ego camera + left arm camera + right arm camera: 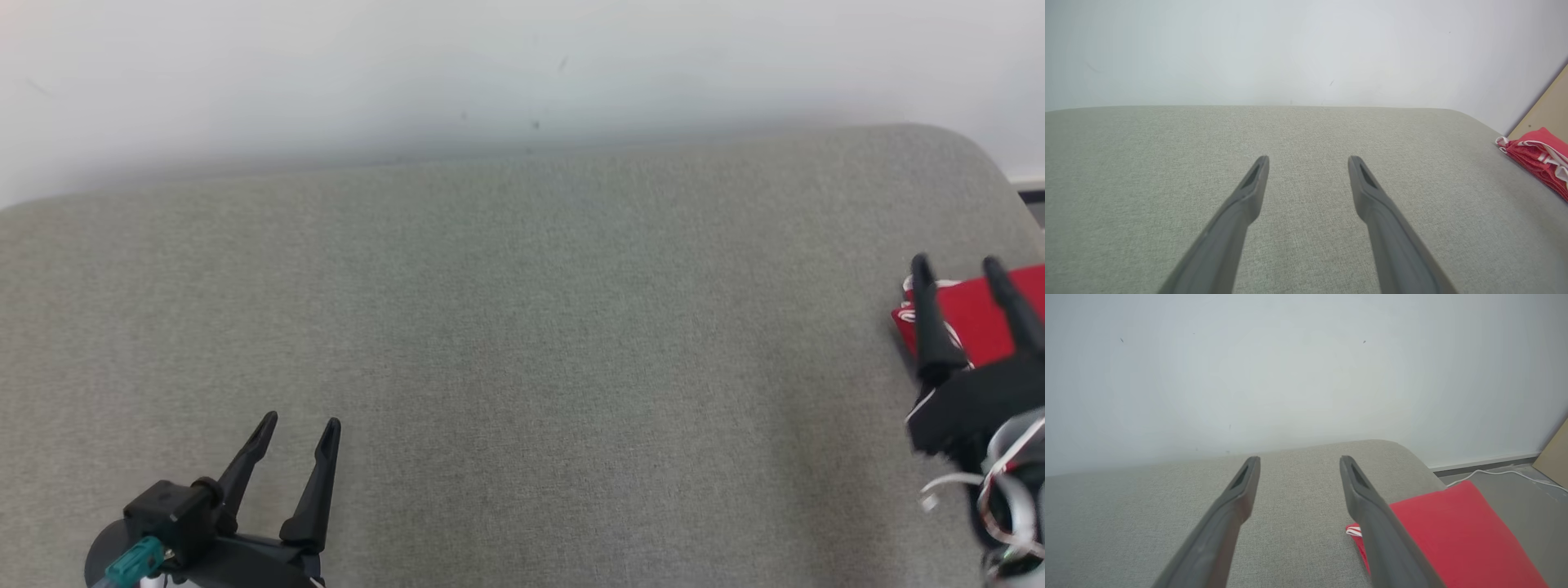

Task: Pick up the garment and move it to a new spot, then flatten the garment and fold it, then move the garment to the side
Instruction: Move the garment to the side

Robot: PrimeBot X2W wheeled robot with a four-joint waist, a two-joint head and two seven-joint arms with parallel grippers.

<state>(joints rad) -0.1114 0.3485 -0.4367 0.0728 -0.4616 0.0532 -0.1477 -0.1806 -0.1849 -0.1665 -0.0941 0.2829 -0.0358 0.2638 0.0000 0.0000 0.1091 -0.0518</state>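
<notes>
Right gripper (957,261), jaws wide and empty, by folded garment (1453,535): likely soft, light, floppy; pinch all layers at one edge.

Bright, even, soft light; faint shadows, no glare; wrist views bend at edges.

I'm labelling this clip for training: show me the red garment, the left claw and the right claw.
red garment (1453,535), right wrist view, on its smooth upper face.
left claw (301,420), head view, midway between its fingertips.
right claw (956,261), head view, midway between its fingertips.
</notes>
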